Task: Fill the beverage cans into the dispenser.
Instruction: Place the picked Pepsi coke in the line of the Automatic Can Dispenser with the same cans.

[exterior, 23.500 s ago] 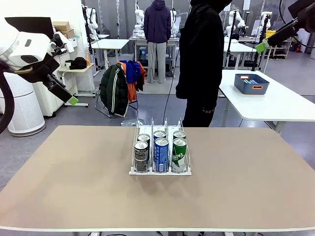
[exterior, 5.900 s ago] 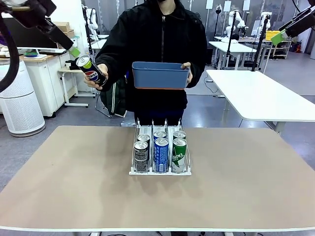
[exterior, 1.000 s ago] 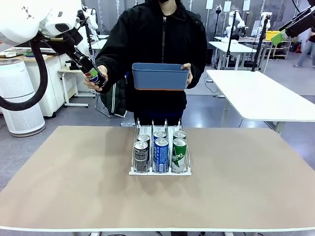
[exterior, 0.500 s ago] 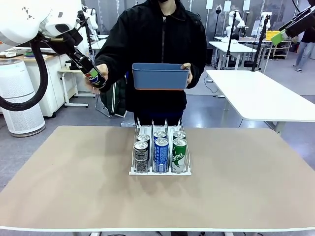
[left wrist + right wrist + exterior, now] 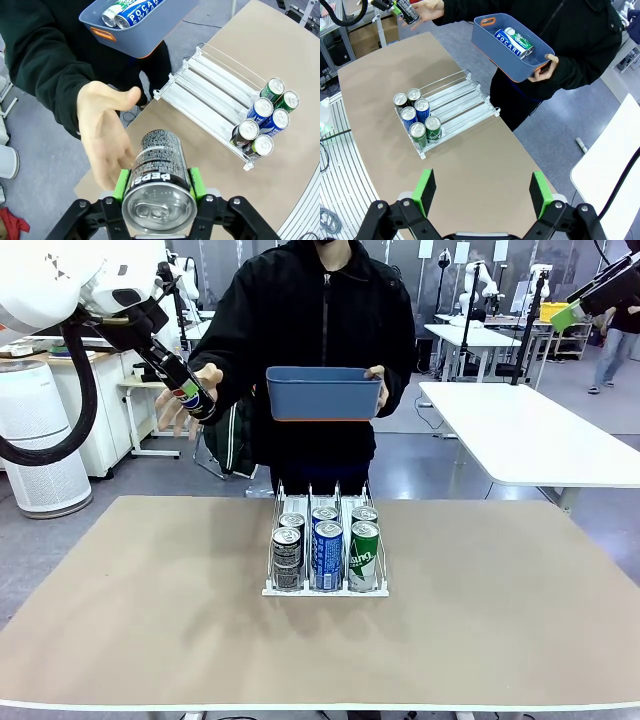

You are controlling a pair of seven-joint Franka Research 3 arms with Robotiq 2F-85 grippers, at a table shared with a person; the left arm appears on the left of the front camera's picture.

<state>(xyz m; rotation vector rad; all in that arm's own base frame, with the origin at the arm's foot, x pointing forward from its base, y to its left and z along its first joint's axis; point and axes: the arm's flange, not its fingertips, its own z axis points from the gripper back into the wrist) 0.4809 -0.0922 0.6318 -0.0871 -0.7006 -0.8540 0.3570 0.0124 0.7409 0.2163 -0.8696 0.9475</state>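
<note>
A lab with white tables and other rigs lies behind the bare tan table (image 5: 150, 640). Above the table's far left corner, the left gripper (image 5: 158, 183) pinches a dark Pepsi can (image 5: 159, 170) between its green pads, across the body just under the rim. The can's long axis runs along the fingers, silver top toward the wrist, so in the front view it hangs tilted. The person's hand (image 5: 102, 135) is flat and spread just beside the can, not wrapped round it.

The dispenser (image 5: 326, 550) stands at mid-table, below and to the robot's right of the can and well apart from it. Six cans crowd the near ends of its three lanes, dark, blue and green. The far ends, toward the person, are free. The left arm is much the nearer, and I judge the dark lane's far end to be the target, with the can to be brought upright on the way.

The person's other hand holds a blue bin (image 5: 323, 392) with more cans (image 5: 125, 12). The right gripper (image 5: 483, 191) hangs high, jaws spread and empty.
</note>
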